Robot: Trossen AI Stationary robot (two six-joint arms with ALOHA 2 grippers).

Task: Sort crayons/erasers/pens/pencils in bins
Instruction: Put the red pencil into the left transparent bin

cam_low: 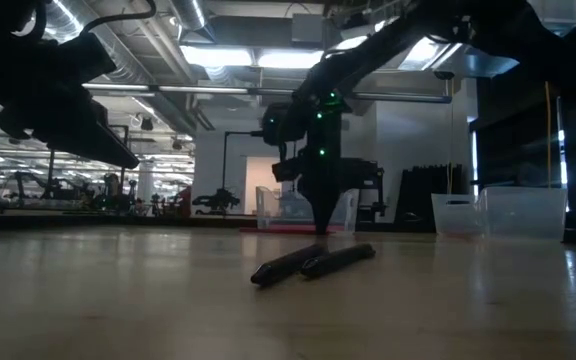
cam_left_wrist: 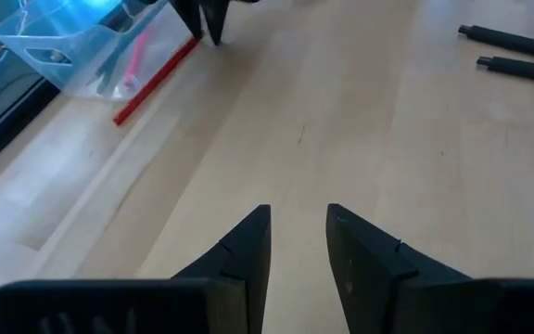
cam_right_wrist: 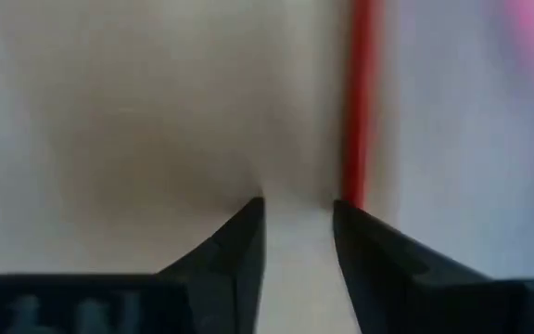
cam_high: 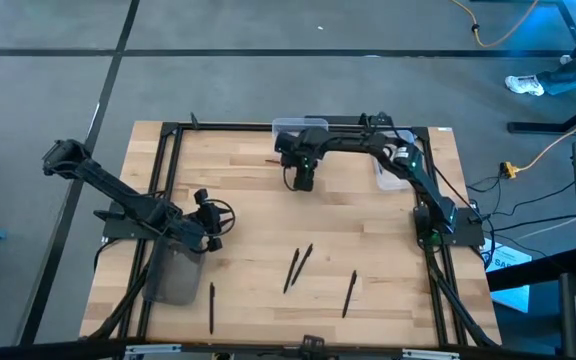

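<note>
1. I am hanging my right claw low over the far middle of the desk, fingers parted with nothing between them, tips close to the wood.
2. The red pencil is lying flat just beside those tips, along the wall of a clear bin that is already holding a few thin pieces.
3. I am judging the pencil light, stiff and smooth, so it is likely to roll; I am planning to pinch it at its middle, across its width.
4. I am resting my left claw released and empty, near the left edge beside the smoky bin.
5. 4 dark pens are waiting on the near half of the desk, 2 of them side by side.
</note>
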